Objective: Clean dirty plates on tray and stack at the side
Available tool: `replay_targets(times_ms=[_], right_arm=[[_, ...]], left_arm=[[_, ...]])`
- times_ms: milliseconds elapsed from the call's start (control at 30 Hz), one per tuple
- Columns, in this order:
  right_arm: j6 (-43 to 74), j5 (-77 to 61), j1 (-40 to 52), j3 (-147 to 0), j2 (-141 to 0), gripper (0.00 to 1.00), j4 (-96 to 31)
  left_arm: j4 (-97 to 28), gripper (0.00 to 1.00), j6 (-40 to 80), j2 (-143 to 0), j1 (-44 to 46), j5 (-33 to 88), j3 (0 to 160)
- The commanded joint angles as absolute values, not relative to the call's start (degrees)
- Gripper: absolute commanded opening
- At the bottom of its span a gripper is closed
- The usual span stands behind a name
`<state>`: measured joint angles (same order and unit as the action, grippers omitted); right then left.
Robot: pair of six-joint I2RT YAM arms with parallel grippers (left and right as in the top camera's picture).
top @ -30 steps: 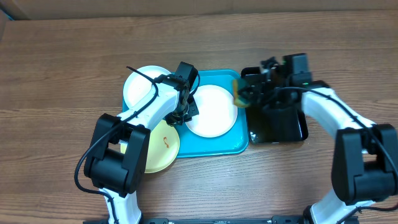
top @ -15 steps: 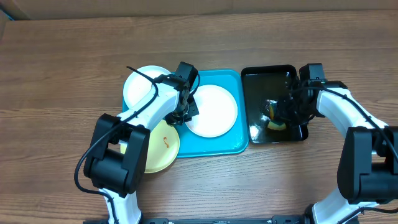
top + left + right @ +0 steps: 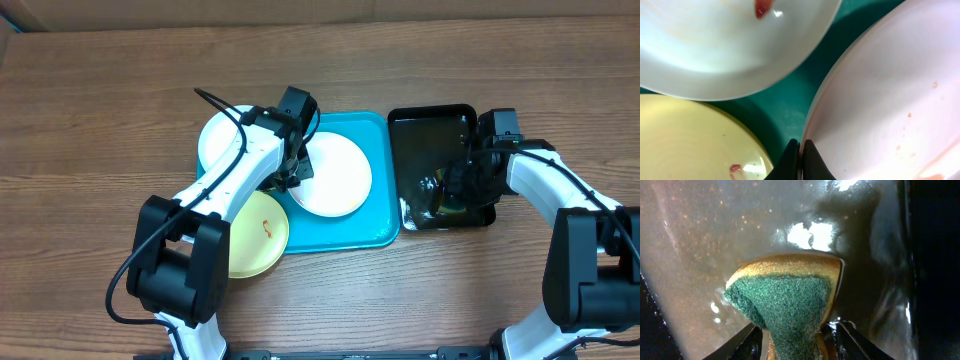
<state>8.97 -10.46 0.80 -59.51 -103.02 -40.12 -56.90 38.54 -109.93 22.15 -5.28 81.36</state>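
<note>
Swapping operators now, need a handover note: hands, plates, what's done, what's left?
Left hand: shut on the rim of the middle white plate, which is being lifted off the turquoise tray.
Right hand: opening around the sponge, down in the wet black tray.
The other white plate and the yellow-green plate sit at the tray's left end, both smeared.
Done: nothing stacked at the side; the middle plate shows specks and an orange smear.
Left: wipe the smears, stack all three.
</note>
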Motion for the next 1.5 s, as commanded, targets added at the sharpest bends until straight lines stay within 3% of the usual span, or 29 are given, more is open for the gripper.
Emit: replay_targets(times_ms=[0,200,367,533,600,700,900,933,1033,1100,1167,1200,1267,1300,1333,1400,1467], right_arm=[[8.9,-9.0,0.8,-60.6,-102.6,0.49,-40.4],[8.9,-9.0,0.8,-60.7,-102.6,0.53,-40.3],[8.9,-9.1,0.8,-60.8,-102.6,0.48,-41.0],[8.9,-9.0,0.8,-60.8,-102.6,0.66,-41.3],[8.9,-9.0,0.8,-60.8,-102.6,0.68,-41.5],[7.7,-9.0,0.8,-60.7,-102.6,0.67,-42.0],[7.4,-9.0,0.8,-60.7,-102.6,0.55,-42.2],[7.4,-9.0,0.8,-60.7,-102.6,0.56,-42.2],[7.4,-9.1,0.8,-60.7,-102.6,0.94,-42.2],[7.4,-9.0,0.8,-60.1,-102.6,0.96,-42.1],[7.4,-9.0,0.8,-58.8,-102.7,0.91,-41.2],[7.4,-9.0,0.8,-58.0,-102.7,0.80,-40.4],[7.1,-9.0,0.8,-56.6,-102.7,0.47,-38.5],[7.0,-9.0,0.8,-56.4,-102.7,0.39,-38.1],[7.0,-9.0,0.8,-56.5,-102.7,0.38,-38.0],[7.0,-9.3,0.8,-57.4,-102.7,0.63,-38.6],[7.0,-10.5,0.8,-58.4,-102.7,0.80,-39.3]], left_arm=[[-58.4,0.04,37.2,-108.2,22.5,-10.3,84.2],[-60.7,0.04,35.7,-108.2,22.5,-12.1,87.7],[-61.9,0.04,33.5,-108.2,22.5,-12.6,91.0],[-62.4,0.04,32.7,-108.2,22.5,-12.6,93.3],[-63.0,0.04,32.7,-108.2,22.5,-12.6,94.2],[-63.2,0.04,31.7,-108.2,22.4,-12.6,94.8],[-63.6,0.04,31.6,-108.2,22.4,-12.6,94.8],[-63.7,0.04,31.6,-108.2,22.4,-12.6,94.8],[-63.9,0.04,31.2,-108.2,22.4,-12.6,94.8],[-64.3,0.04,31.2,-108.2,22.4,-12.6,94.8],[-64.7,0.04,31.2,-108.2,22.4,-12.6,94.8],[-64.8,0.04,31.2,-108.2,22.4,-12.6,94.8],[-64.8,0.04,31.2,-108.2,22.4,-12.6,94.8],[-64.7,0.04,31.2,-108.2,22.4,-12.6,94.8],[-64.7,0.04,31.2,-108.2,22.4,-12.6,94.8],[-64.7,0.04,31.2,-108.2,22.4,-12.6,94.8],[-64.7,0.04,31.2,-108.2,22.4,-12.6,94.8]])
